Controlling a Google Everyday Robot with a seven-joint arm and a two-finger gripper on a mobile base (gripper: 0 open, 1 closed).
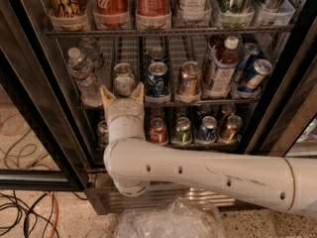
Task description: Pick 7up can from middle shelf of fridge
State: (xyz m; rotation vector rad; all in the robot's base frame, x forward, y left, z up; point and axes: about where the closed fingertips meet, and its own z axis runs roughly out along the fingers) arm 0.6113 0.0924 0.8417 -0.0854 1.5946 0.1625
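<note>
The 7up can (123, 79), pale with a green logo and silver top, stands at the front of a lane on the middle shelf (198, 103) of the fridge (29, 108). My gripper (122, 92) is open just in front of and slightly below the can. Its two tan fingertips (105, 94) stand either side of the can's lower part. I cannot tell whether they touch it. My white arm reaches in from the lower right.
A water bottle (84, 76) stands left of the can and a blue can (157, 78) right of it. Further right are a bronze can (189, 78) and a white bottle (218, 68). Cans of mixed colours (111, 4) fill the rack above. A plastic bag (171, 222) and cables (25, 212) lie on the floor.
</note>
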